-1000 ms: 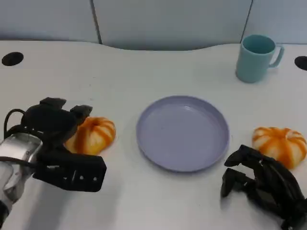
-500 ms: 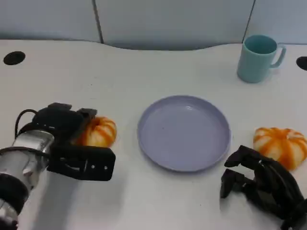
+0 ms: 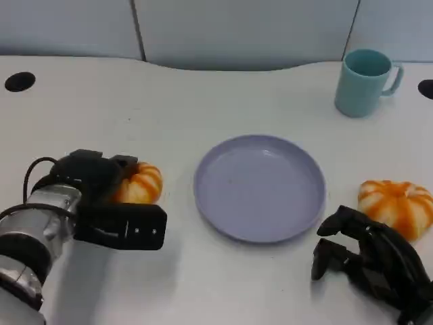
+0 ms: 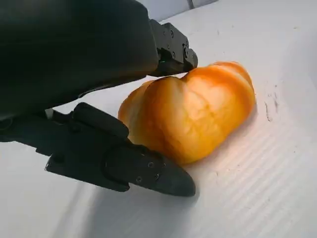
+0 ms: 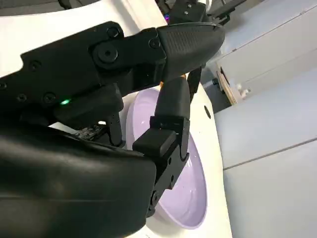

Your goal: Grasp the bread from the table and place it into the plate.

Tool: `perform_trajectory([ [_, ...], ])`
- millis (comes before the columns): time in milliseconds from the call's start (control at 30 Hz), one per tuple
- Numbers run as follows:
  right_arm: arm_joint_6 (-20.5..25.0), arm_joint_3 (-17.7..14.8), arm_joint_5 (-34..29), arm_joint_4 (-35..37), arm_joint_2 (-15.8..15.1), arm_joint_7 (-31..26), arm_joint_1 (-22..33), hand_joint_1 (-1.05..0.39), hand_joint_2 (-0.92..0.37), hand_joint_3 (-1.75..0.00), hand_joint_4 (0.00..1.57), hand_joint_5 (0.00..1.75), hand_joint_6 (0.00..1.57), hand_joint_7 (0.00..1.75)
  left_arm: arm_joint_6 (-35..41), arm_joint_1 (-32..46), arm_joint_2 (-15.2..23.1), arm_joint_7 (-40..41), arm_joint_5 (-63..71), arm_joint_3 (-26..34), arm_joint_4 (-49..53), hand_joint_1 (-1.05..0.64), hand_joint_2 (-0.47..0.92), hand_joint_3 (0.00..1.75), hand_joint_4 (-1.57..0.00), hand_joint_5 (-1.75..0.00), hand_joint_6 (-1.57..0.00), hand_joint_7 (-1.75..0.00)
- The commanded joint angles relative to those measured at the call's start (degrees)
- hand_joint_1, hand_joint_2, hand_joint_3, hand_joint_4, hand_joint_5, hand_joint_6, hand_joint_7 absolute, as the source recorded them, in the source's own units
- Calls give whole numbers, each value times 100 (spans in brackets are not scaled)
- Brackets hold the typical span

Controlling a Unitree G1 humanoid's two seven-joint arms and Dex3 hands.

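Here, bread lengthwise between left hand fingers.

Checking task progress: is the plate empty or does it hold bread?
Empty: the plate shows bare purple; both breads lie on the table.
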Motion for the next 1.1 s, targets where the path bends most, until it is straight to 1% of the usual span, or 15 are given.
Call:
perform_trajectory([
  [33,84,-4,-38,1,-87,-70,171,-50,-92,-21,68,156,69,111,129,-65,-89,61,-144,-30,343,-65,84,0,-6,-8,-14,-1],
  [200,56,4,-32,-43,-77,-45,204,-51,-92,-21,68,156,69,111,50,0,-121,356,-256,-65,460,-51,85,1,-22,-14,-25,-4],
  [300,43,6,-47,-84,-65,-106,237,-51,-92,-21,68,157,69,112,-249,158,-87,1004,-309,-41,466,-33,91,6,-49,-24,-55,-10],
  [333,47,7,-48,-96,-62,-122,244,-51,-92,-21,68,156,69,112,-341,199,-75,1202,-322,-39,476,-28,92,7,-66,-31,-70,-14],
  [467,87,13,-31,-137,-62,-122,268,-51,-92,-20,68,156,69,111,-495,259,-52,1675,-300,-122,543,-24,92,9,-78,-36,-81,-16],
  [533,142,23,-23,-197,-62,-135,297,-50,-92,-20,68,156,69,111,-534,314,-31,2043,-205,-218,573,-26,92,7,-95,-56,-103,-18],
  [600,161,13,0,-209,-55,-117,305,-50,-92,-19,68,156,69,111,-537,329,-14,2202,-157,-296,604,-26,92,20,-90,-127,-121,-22],
  [633,165,9,6,-211,-53,-110,306,-50,-92,-19,67,156,69,111,-539,328,-12,2236,-151,-317,618,-25,92,22,-88,-139,-123,-24],
  [667,104,12,-15,-204,-58,-112,310,-50,-92,-19,67,156,69,111,-523,333,-13,2317,-128,-346,629,-25,92,24,-87,-145,-124,-25],
  [700,59,16,-34,-202,-62,-119,314,-50,-92,-20,67,156,69,111,-510,335,-16,2376,-112,-369,638,-26,92,33,-86,-160,-97,-91],
  [733,27,19,-47,-200,-65,-124,316,-50,-92,-21,67,156,68,111,-500,336,-18,2417,-106,-390,646,-27,92,39,-85,-168,-75,-141],
  [767,41,17,-45,-196,-70,-130,313,-50,-92,-21,67,156,68,111,-471,328,-30,2435,-121,-393,649,-27,92,41,-85,-171,-68,-157],
  [933,116,0,-9,-190,-61,-147,299,-50,-92,-20,67,156,68,110,-551,335,-115,2503,-464,-115,613,-27,89,44,-87,-175,-60,-174],
  [1067,107,-2,-12,-169,-73,-136,286,-50,-92,-20,67,156,69,110,-626,308,-161,2586,-655,54,554,-27,88,44,-87,-175,-60,-175],
  [1100,95,-4,-14,-151,-80,-127,276,-50,-92,-20,67,156,69,110,-683,287,-195,2646,-775,182,512,-26,88,46,-86,-175,-62,-163],
])
